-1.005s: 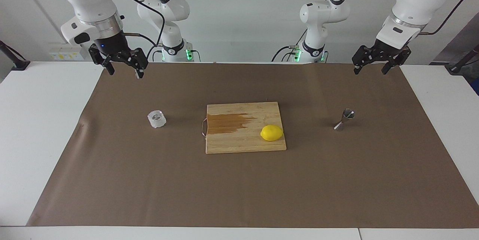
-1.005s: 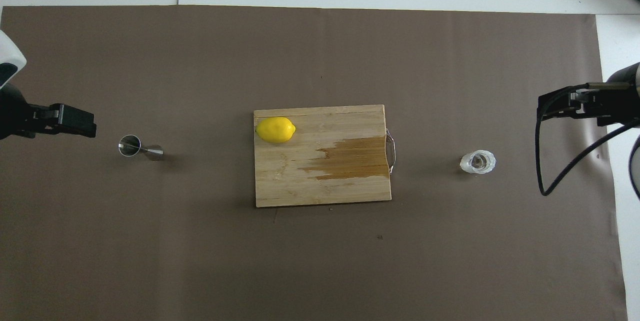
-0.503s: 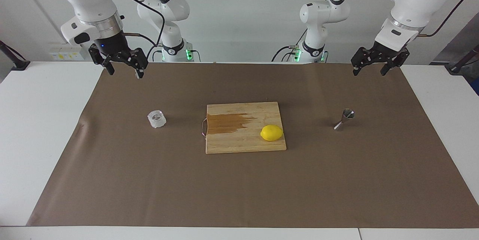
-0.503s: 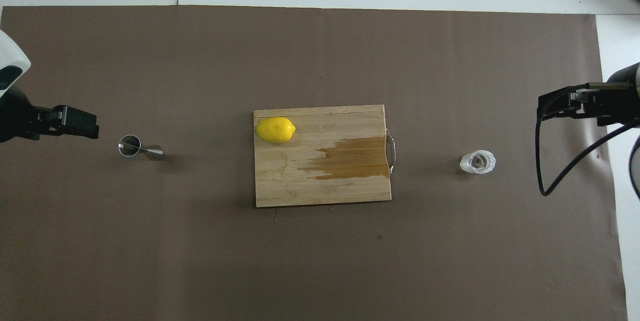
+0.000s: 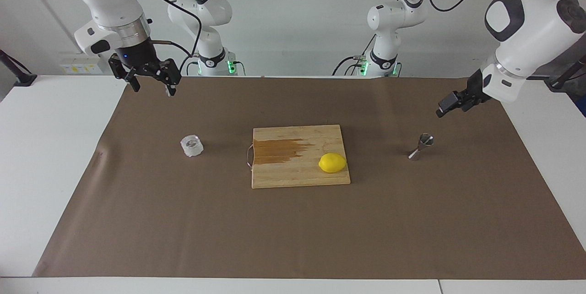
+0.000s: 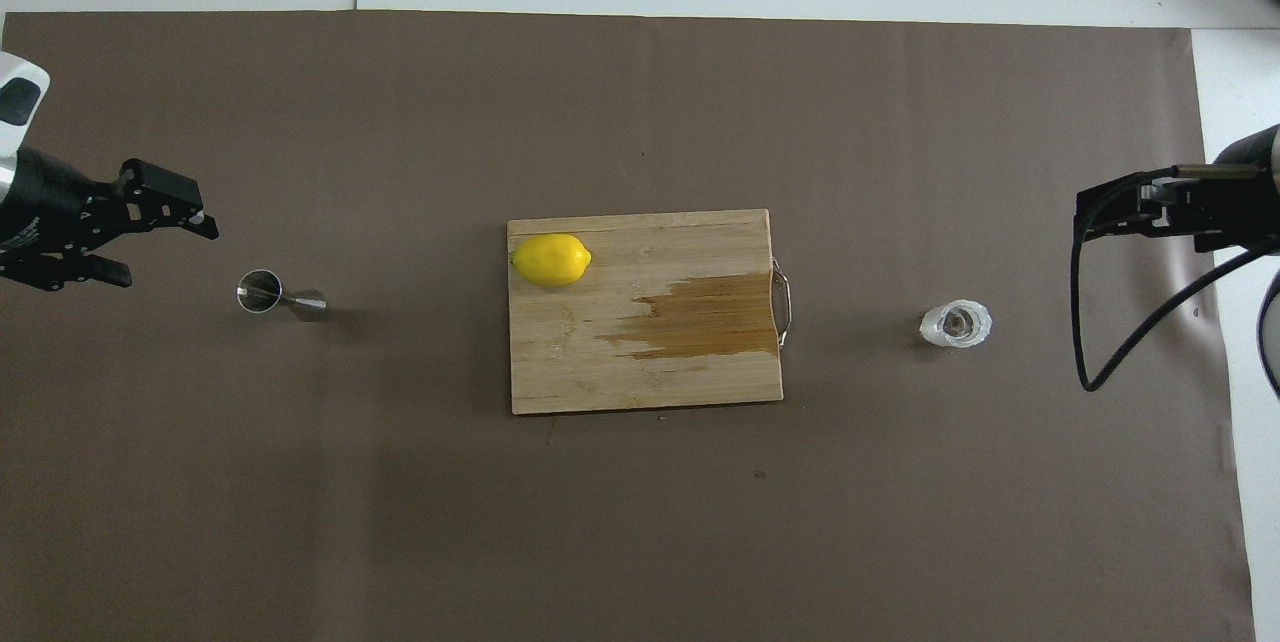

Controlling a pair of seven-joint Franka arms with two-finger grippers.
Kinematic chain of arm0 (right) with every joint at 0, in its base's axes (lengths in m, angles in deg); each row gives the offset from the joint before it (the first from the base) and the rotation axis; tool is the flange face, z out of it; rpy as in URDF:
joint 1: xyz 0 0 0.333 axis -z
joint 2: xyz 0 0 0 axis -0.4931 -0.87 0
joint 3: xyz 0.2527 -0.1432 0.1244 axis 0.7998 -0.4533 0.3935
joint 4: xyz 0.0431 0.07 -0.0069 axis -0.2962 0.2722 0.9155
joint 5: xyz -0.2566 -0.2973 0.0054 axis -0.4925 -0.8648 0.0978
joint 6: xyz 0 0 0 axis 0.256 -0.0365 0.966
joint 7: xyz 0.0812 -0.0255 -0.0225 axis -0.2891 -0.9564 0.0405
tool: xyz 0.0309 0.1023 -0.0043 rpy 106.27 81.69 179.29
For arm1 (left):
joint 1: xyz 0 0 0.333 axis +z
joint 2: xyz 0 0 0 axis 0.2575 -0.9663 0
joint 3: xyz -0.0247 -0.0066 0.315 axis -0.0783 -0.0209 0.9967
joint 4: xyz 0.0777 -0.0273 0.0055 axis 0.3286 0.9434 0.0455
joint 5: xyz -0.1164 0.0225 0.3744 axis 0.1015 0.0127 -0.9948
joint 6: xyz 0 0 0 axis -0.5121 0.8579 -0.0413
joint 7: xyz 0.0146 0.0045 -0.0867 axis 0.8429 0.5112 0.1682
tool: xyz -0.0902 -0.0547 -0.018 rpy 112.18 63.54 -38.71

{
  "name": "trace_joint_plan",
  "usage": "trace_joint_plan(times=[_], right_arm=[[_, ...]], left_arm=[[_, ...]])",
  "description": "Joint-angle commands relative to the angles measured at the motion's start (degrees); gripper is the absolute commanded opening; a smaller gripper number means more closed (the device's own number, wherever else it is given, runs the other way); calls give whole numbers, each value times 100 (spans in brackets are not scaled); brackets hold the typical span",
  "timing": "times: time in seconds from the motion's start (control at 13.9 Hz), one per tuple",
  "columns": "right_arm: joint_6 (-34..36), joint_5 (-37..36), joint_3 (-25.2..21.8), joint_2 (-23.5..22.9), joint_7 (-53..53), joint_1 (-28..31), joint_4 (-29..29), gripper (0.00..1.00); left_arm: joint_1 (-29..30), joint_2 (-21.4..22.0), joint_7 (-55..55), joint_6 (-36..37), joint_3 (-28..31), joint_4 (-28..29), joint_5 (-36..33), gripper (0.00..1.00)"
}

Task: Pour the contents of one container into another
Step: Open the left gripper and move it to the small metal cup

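A small clear faceted glass cup (image 5: 192,145) (image 6: 956,324) stands upright on the brown mat toward the right arm's end of the table. The steel hourglass jigger (image 5: 421,147) (image 6: 280,294) stands upright toward the left arm's end. My left gripper (image 5: 443,110) (image 6: 170,256) hangs tilted over the mat beside the jigger, apart from it, open and holding nothing. Over the mat's edge at the right arm's end my right gripper (image 5: 153,89) (image 6: 1085,214) is raised, open and holding nothing, well away from the cup.
A wooden cutting board (image 5: 284,175) (image 6: 600,372) with a dark wet patch and a metal handle lies mid-table between the two containers. A yellow lemon (image 5: 332,162) (image 6: 551,259) rests on it. Brown mat (image 5: 293,230) covers the white table.
My left arm has swung down and tilted, bringing its gripper lower and closer to the jigger. The right arm, cup, jigger, board and lemon have not moved.
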Motion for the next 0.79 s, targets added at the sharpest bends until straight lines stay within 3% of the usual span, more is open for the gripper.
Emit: trace_joint_plan(times=[0.0,0.36,0.72], right_arm=[[81,143,11,34,16,58,-16,100],[81,143,11,34,16,58,-7,100],[81,143,11,34,16,58,-16,100]], left_arm=[[303,-5,1273,-498,-24,443,541,100],[646,733,2911,-2029,-24,2411,2281,100],[646,901,3578,-2652,-33,3011,2635,100]])
